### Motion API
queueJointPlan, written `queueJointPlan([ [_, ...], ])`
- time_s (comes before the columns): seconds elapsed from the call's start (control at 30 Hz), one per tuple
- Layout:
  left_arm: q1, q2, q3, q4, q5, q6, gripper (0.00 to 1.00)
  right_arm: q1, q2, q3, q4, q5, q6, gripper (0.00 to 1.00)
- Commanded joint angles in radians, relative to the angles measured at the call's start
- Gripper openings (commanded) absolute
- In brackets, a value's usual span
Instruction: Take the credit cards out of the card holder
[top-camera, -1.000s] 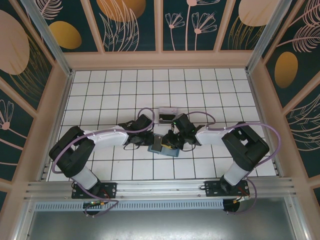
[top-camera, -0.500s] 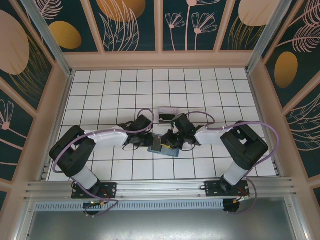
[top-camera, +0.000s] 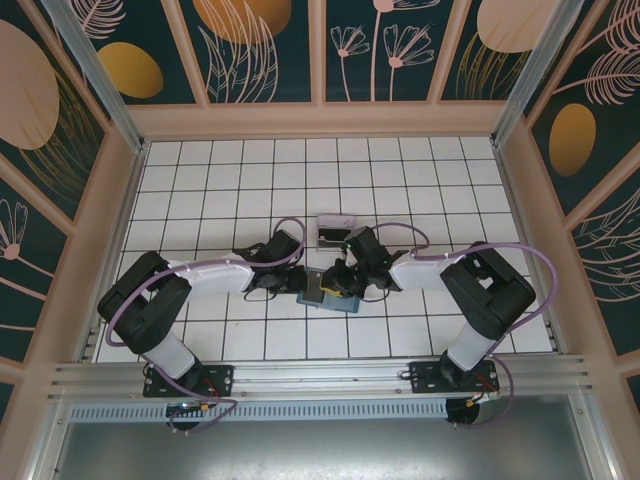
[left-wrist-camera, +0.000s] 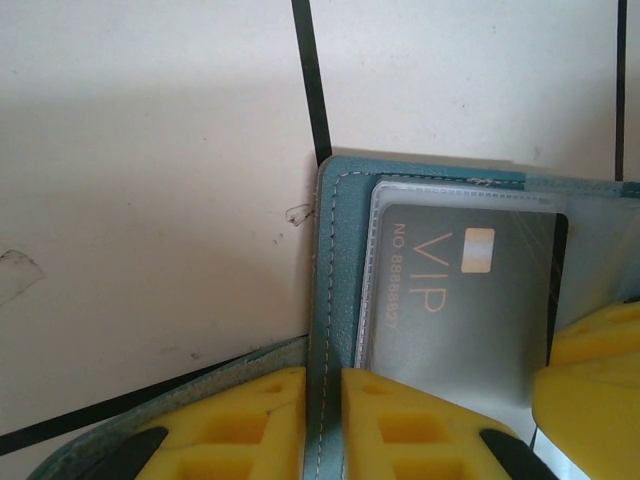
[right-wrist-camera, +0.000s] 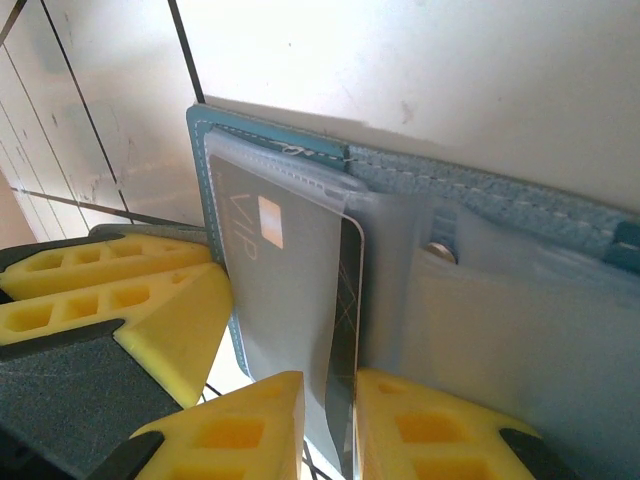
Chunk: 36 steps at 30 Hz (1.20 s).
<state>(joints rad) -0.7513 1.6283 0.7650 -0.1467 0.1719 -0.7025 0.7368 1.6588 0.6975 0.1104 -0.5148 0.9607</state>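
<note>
— While looking down from above, where to find the card holder (top-camera: 328, 294)?

— Near the middle of the white tiled table (top-camera: 200, 180), a little toward the near side, lying opened between both arms. Flat on the tiles or slightly lifted: cannot tell.

— And just beyond, on the far side?

— A clear plastic box (top-camera: 335, 230), close to the holder but apart from it.

— How about the left pincer (left-wrist-camera: 320, 388)?

— Clenched on the left border of the holder, with one yellow finger on each face of the stitched edge.

— And the right pincer (right-wrist-camera: 328, 400)?

— Slightly open, around the credit card's dark edge turned toward the fold of the holder. One yellow finger on each side of that edge.

— Where exactly, the card?

— In the left half of the holder, mostly inside a clear sleeve (left-wrist-camera: 450, 197). Grey, marked "VIP", with a small gold chip. Sticking out of the sleeve a little, on the side of the small round stud (right-wrist-camera: 437, 252).

— Both pincers close together, then?

— Yes, but on opposite sides of the card, left and right.
</note>
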Motion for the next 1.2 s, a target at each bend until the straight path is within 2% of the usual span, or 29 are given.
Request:
queueJointPlan([
  [0.0,-0.017,0.038,-0.044,-0.008,0.074,-0.02,0.18,0.007,-0.016,-0.013,0.081,-0.021,0.017,0.2],
  [0.33,-0.018,0.039,-0.04,-0.008,0.077,-0.029,0.18,0.006,-0.048,-0.071,0.173,-0.018,0.053,0.15],
  [0.63,-0.019,0.03,-0.041,-0.019,0.074,-0.031,0.17,0.007,-0.013,-0.087,0.214,-0.028,0.056,0.2],
  [1.17,-0.018,0.024,-0.043,-0.024,0.072,-0.033,0.17,0.008,-0.008,-0.114,0.285,-0.047,0.074,0.21],
])
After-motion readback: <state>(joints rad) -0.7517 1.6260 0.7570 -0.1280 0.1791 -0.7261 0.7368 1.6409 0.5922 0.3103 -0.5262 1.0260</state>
